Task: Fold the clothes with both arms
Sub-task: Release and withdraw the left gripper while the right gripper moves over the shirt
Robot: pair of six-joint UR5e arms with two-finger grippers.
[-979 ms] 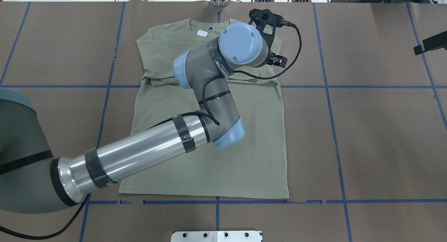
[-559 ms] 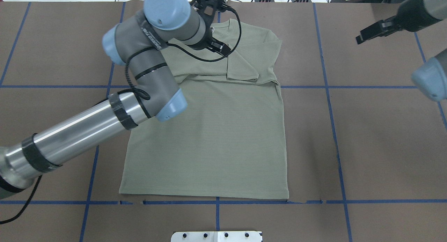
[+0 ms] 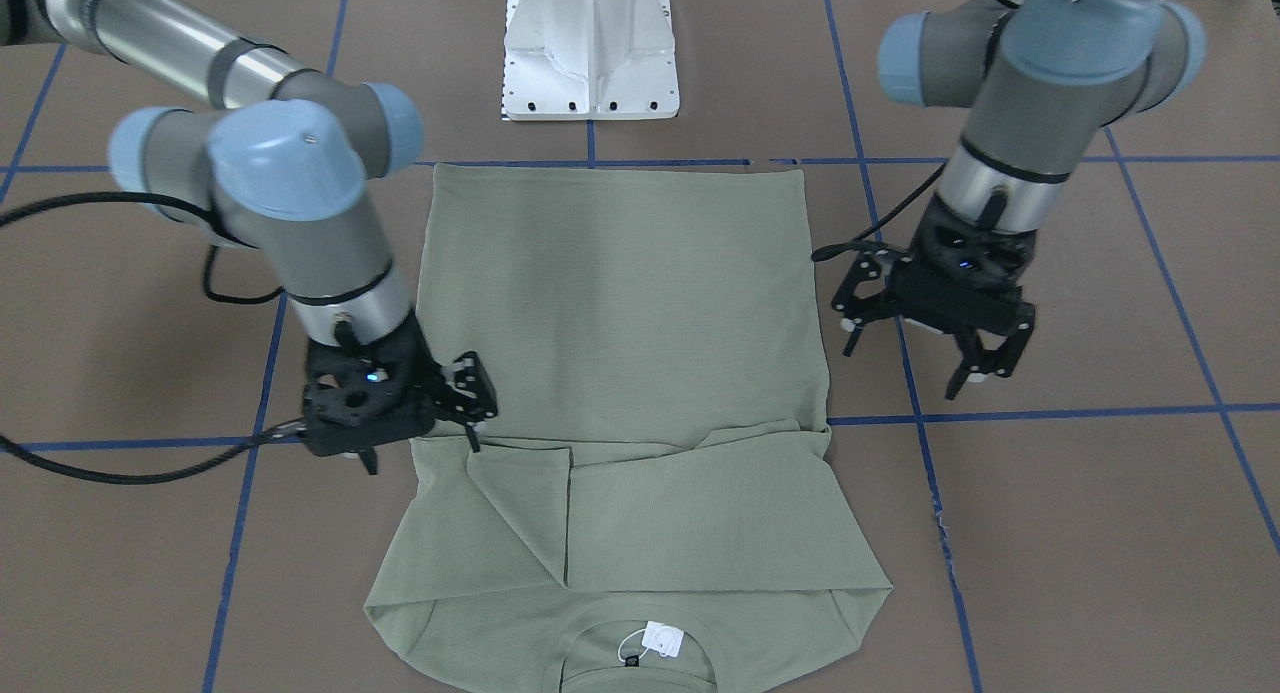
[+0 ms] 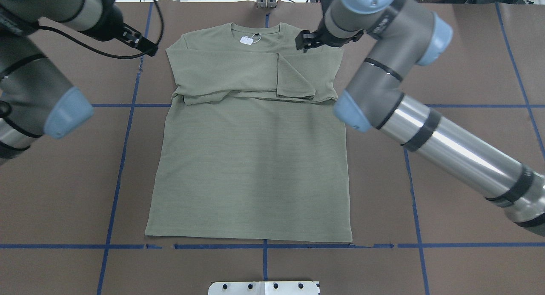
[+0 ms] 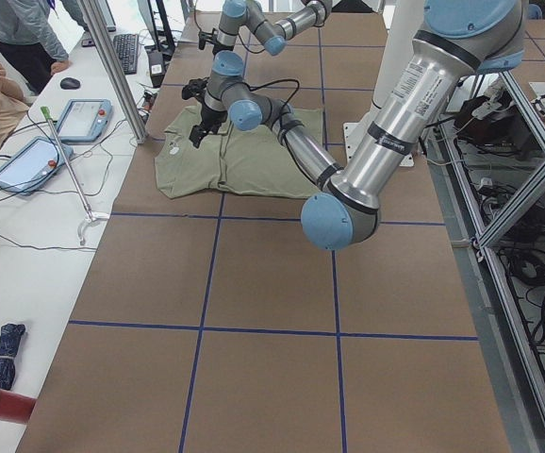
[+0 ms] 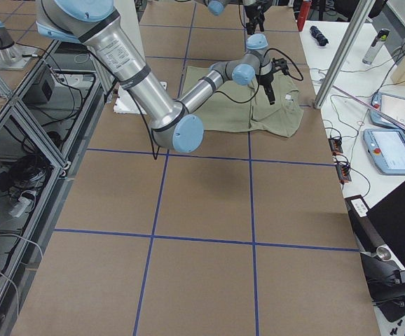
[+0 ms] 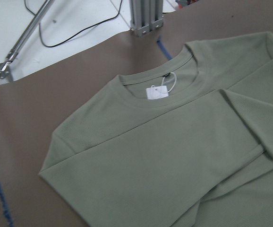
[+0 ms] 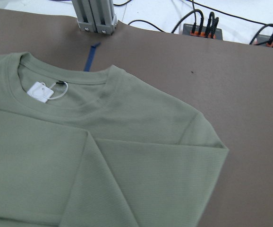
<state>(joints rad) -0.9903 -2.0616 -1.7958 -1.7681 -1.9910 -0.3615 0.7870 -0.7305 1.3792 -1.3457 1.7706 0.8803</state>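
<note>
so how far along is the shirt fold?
Done: both sleeves lie folded across the chest of the shirt.
In hand: nothing is gripped. The right end effector hovers open at the shirt's edge by the folded sleeves. The left end effector hangs open just off the opposite edge.
Left: the body lies flat at full length with the hem unfolded, so the body folds remain.

Left gripper (image 3: 915, 363) withdrawn from over shirt (image 4: 255, 167) neck to bare table (image 4: 447, 180) beside shirt's left edge. Right gripper (image 3: 422, 451) swung in from far right, now above opposite shoulder.
</note>
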